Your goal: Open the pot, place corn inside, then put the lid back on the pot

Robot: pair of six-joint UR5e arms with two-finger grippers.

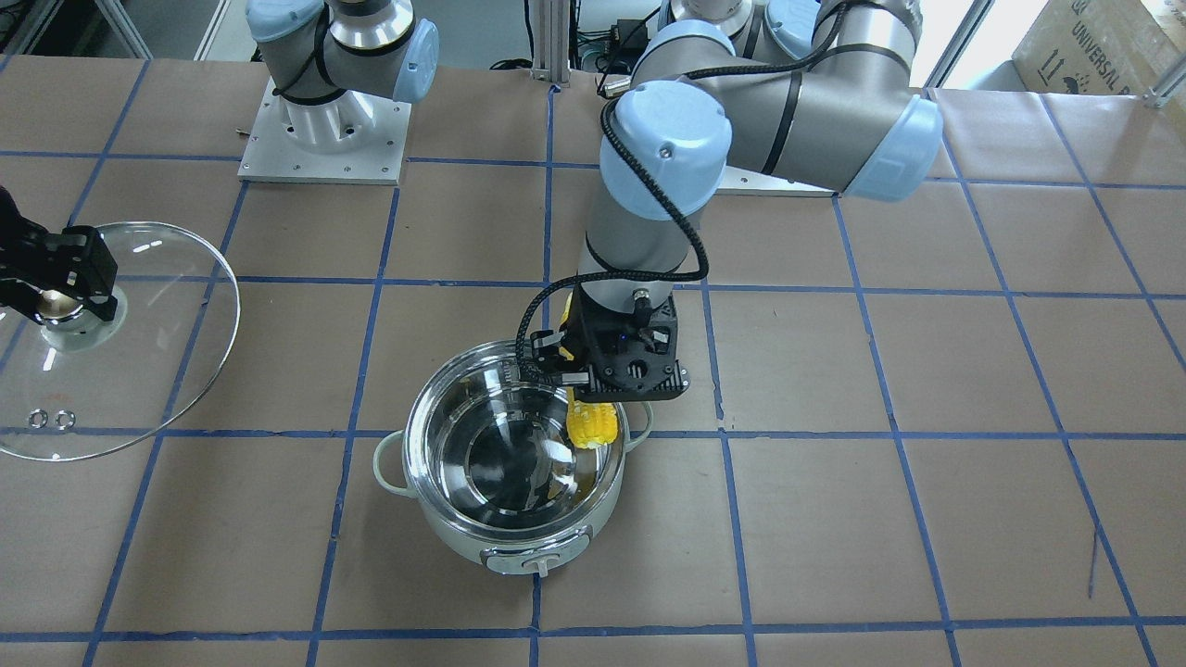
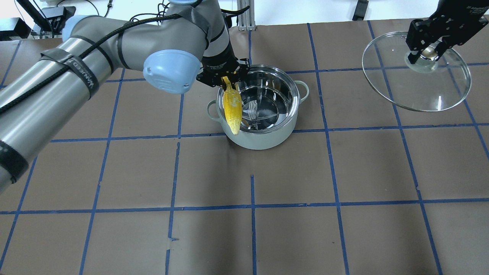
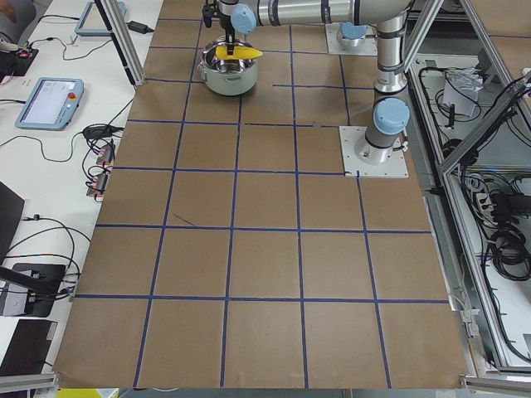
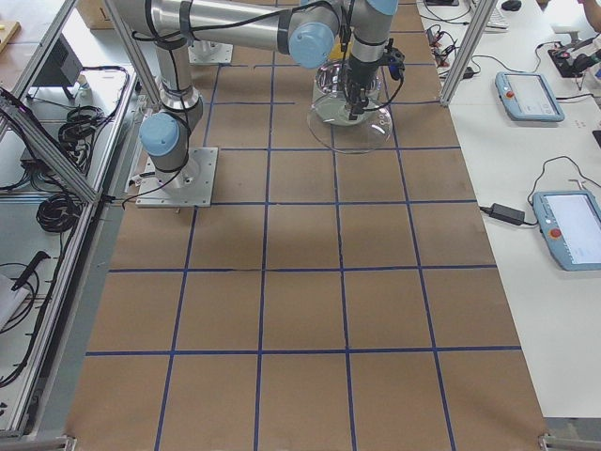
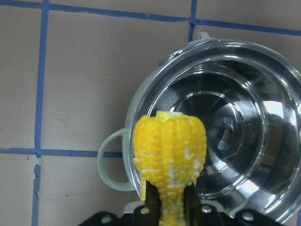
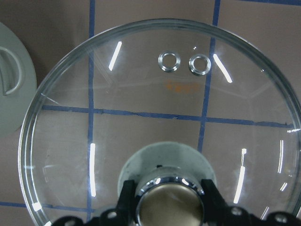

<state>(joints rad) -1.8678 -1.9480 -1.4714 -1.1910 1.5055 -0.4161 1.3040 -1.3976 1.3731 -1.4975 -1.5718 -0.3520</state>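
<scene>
the pot stands open and its steel inside is bare, so the first step is done. the lid is off to the robot's right, well apart from the pot. the right gripper is clamped on the lid's knob. i judge the lid is held up off the table rather than set down.

the corn is not in yet. the left gripper is pinched on it. the corn is held roughly level over the pot's rim, by the side handle on the robot's left.

as i judge it, two steps are left: let the corn go into the pot, then carry the lid across and seat it.

the left arm reaches out over the table with its wrist pointing straight down above the rim. the right arm's wrist points down over the knob.
</scene>
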